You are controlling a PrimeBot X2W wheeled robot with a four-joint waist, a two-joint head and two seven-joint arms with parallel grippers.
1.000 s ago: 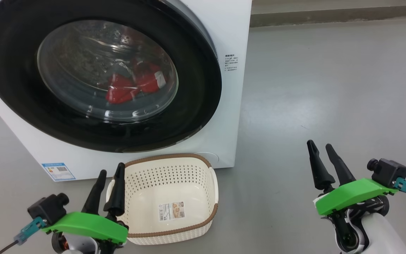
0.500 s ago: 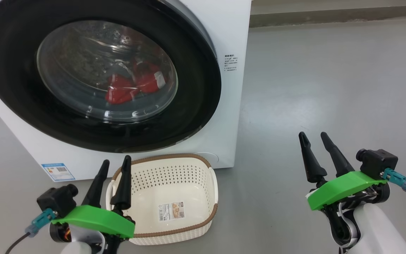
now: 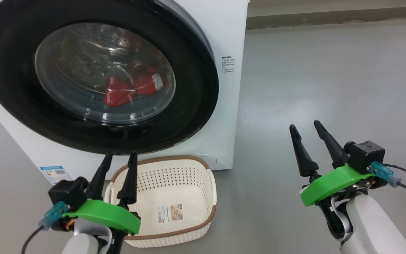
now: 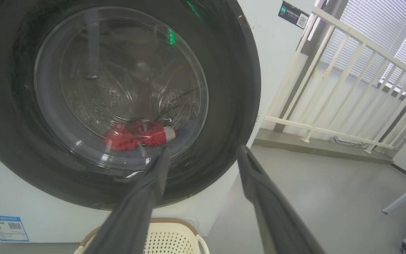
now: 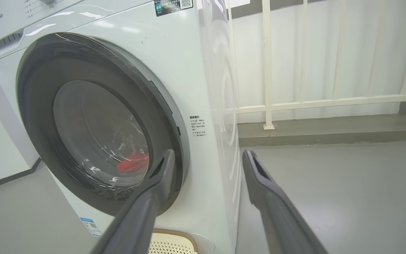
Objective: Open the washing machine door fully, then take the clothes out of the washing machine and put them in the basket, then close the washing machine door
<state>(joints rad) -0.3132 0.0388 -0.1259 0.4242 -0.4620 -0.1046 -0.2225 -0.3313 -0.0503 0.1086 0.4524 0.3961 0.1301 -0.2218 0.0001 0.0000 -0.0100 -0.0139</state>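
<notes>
The white washing machine [image 3: 229, 31] [image 5: 203, 70] stands ahead on the left, its round black-rimmed door [image 3: 196, 88] [image 4: 231, 88] [image 5: 41, 116] shut. Red clothes [image 3: 127, 90] [image 4: 136, 135] [image 5: 132, 163] lie in the drum behind the glass. The cream basket [image 3: 185, 174] [image 4: 164, 240] sits empty on the floor before the machine. My left gripper [image 3: 120, 155] [image 4: 203, 151] is open over the basket's left rim, tips just below the door's bottom edge. Out on the bare floor to the right of the machine, my right gripper [image 3: 305, 125] [image 5: 206, 155] is open and holds nothing.
Grey floor [image 3: 330, 77] stretches to the right of the machine. A white railing [image 4: 347, 81] [image 5: 266, 70] and a raised kerb [image 3: 330, 14] run behind it. A blue label sticker [image 3: 54, 174] marks the machine's lower left front.
Both open grippers have risen and moved forward towards the machine; the left one's tips now reach the door's lower edge. The head view has shifted slightly.
</notes>
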